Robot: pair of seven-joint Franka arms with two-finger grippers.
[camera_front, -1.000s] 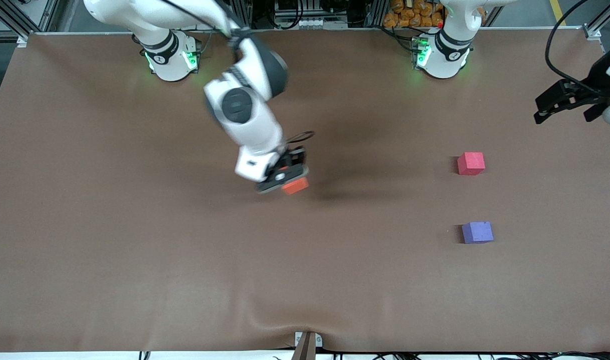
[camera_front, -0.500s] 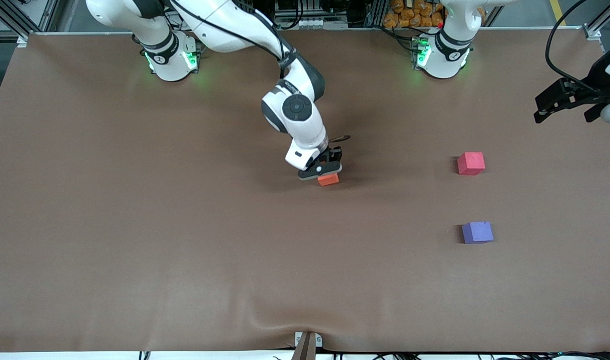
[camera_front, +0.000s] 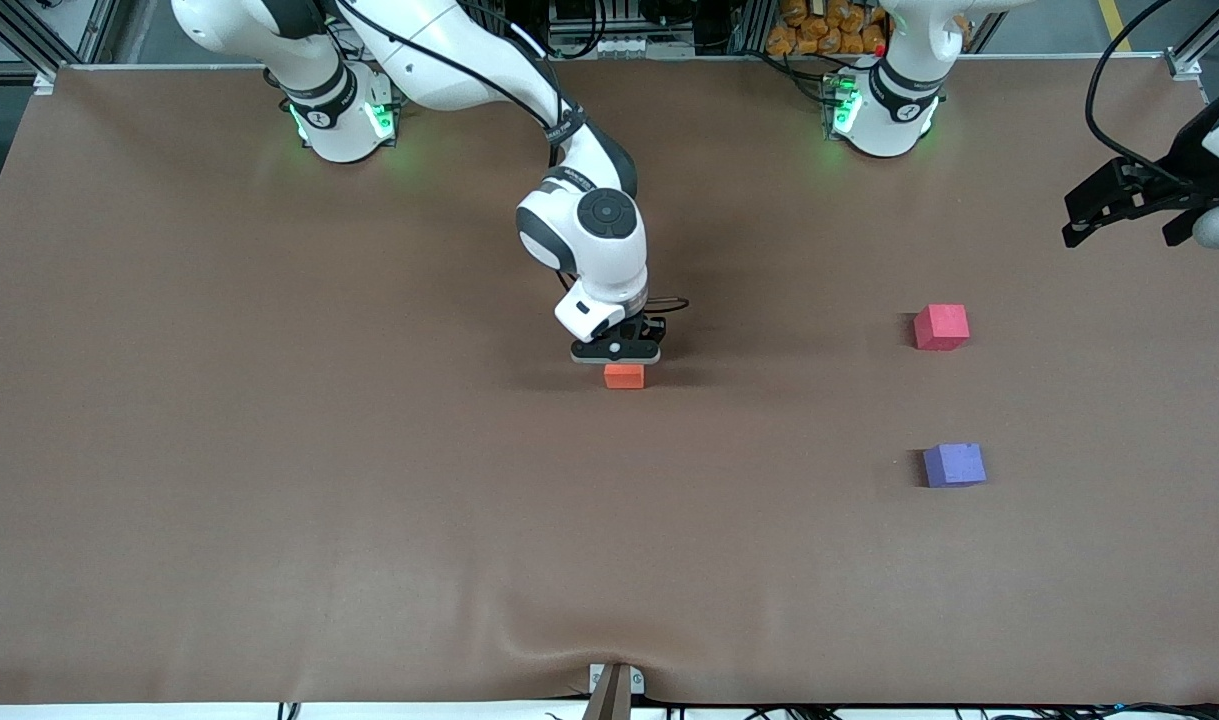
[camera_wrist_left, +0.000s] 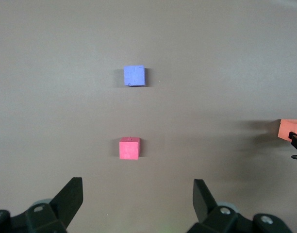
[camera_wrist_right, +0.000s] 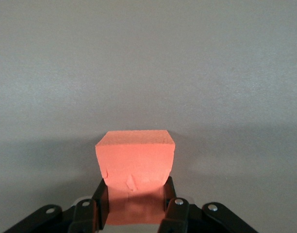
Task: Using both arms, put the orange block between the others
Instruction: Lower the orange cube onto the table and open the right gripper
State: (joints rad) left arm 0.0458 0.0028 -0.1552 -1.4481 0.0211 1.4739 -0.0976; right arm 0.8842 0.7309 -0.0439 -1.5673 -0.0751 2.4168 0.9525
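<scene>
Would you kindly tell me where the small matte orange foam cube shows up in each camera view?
Front view: small matte orange foam cube mid-table, in the right gripper.
Left wrist view: at the picture's edge.
Right wrist view: centre, pinched between the jaws.
Shared landmark: brown table cover.

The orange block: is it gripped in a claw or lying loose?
Gripped: the right claw is shut on the orange block, its sides pinched in.

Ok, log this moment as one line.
right gripper: shut on orange block, mid-table | left gripper: open, waiting | red cube, purple cube: untouched
</scene>
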